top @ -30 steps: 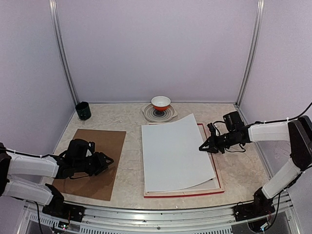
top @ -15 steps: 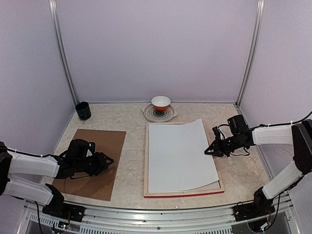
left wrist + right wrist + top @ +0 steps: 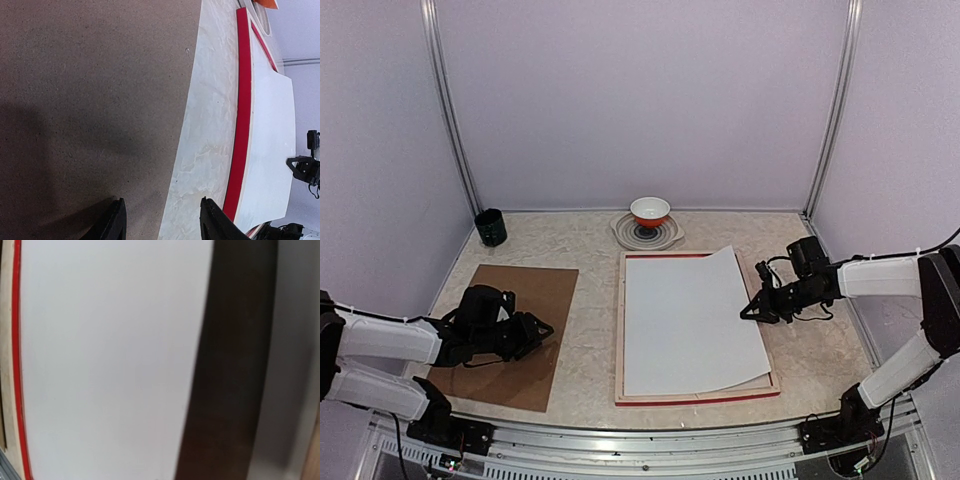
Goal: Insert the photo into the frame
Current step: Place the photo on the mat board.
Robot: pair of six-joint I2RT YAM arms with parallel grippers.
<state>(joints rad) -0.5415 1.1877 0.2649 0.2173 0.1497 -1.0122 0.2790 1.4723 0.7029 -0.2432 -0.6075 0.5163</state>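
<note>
At the far left corner of the table (image 3: 592,330) a black cup (image 3: 490,227) is standing upright. Nearer, on the left side, a brown board (image 3: 525,285) is lying flat. The left gripper (image 3: 533,329) is hovering above the near right part of the board. Its fingers (image 3: 116,225) are standing partly apart and are holding nothing.

At the far middle a red and white bowl (image 3: 650,210) is sitting on a plate (image 3: 620,232).

Right of the middle the frame (image 3: 695,398) is lying flat with its pale wood back upward, and red is showing along its near and far edges. The photo (image 3: 690,320) is lying on the frame with its white back upward, covering almost all of the opening. The right edge of the photo is rising a little and is casting a dark shadow.

The right gripper (image 3: 750,311) is closed, and its tips are reaching the right edge of the photo. I cannot tell whether they are pinching the sheet.
</note>
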